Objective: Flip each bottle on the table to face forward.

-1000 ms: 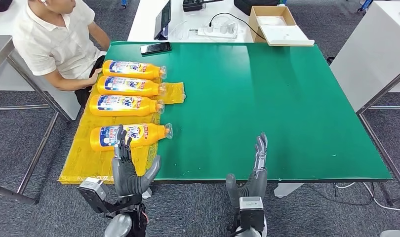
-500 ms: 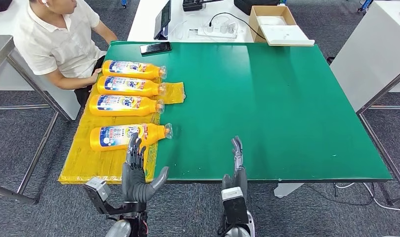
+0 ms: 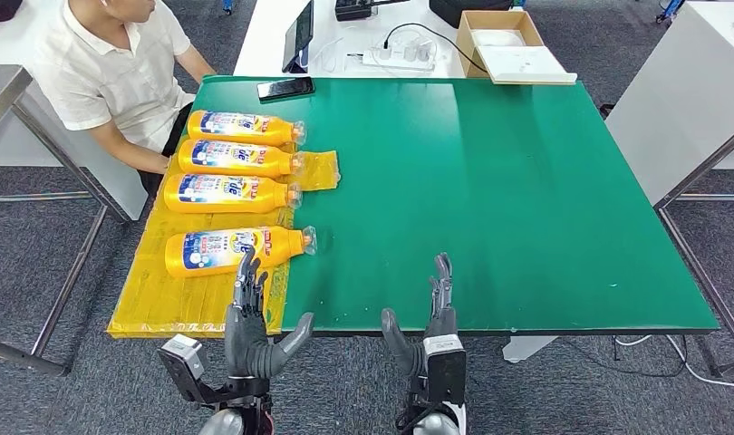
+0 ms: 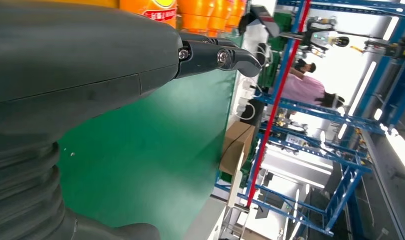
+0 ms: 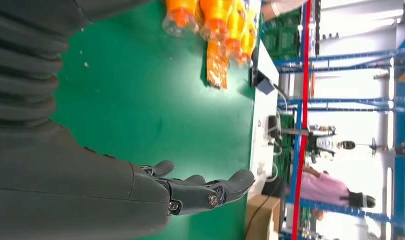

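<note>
Several orange bottles lie on their sides in a row on a yellow sheet (image 3: 155, 290) at the left of the green table (image 3: 490, 181), labels up, caps pointing right. The nearest bottle (image 3: 232, 249) lies just beyond my left hand (image 3: 250, 326), which is open at the table's front edge, fingertips close to the bottle but apart from it. The farther bottles (image 3: 227, 192) (image 3: 236, 157) (image 3: 244, 127) lie behind it. My right hand (image 3: 431, 331) is open at the front edge near the middle, holding nothing. In the right wrist view the bottle caps (image 5: 200, 17) show beyond the open fingers (image 5: 200, 192).
A person in a white shirt (image 3: 110, 72) sits at the table's far left corner, close to the farthest bottle. A phone (image 3: 285, 88) lies on the far edge. A cardboard box (image 3: 508, 45) and a power strip (image 3: 400, 56) sit on the white table behind.
My left hand drew back slightly from the nearest bottle towards the front edge. My right hand moved left and down and turned, thumb out. The person's hand left the farthest bottle.
</note>
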Motion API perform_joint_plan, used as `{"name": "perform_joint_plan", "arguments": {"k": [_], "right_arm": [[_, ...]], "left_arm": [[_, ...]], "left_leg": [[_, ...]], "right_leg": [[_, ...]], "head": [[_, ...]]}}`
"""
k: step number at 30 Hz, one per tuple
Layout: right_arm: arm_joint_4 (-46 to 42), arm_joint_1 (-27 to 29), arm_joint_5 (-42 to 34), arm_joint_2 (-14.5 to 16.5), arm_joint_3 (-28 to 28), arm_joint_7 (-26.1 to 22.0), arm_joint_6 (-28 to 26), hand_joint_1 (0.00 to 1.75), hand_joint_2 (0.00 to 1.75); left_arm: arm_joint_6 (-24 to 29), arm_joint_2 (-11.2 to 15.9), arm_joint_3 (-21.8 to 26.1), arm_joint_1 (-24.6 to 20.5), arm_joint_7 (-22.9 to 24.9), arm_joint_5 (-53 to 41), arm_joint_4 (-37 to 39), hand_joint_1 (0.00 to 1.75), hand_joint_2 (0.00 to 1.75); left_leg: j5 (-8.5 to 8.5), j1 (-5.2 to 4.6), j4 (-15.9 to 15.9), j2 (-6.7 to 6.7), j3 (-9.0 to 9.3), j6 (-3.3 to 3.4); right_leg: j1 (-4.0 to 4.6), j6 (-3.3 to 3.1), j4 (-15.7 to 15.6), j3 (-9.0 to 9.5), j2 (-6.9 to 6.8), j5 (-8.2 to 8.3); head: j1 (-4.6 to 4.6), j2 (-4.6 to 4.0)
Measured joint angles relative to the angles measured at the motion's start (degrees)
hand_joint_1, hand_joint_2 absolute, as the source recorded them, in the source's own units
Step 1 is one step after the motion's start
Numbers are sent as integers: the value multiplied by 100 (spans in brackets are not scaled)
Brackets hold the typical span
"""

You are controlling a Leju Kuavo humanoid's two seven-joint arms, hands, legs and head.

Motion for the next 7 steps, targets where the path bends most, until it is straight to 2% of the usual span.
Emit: {"name": "perform_joint_plan", "arguments": {"k": [7], "right_arm": [[58, -2, 36, 4, -76, -92, 23, 0, 175]], "left_arm": [[49, 31, -58, 14, -153, -169, 0, 0, 175]], "left_leg": [[0, 0, 0, 0, 0, 0]], "right_leg": [[0, 0, 0, 0, 0, 0]], "head": [[1, -1]]}}
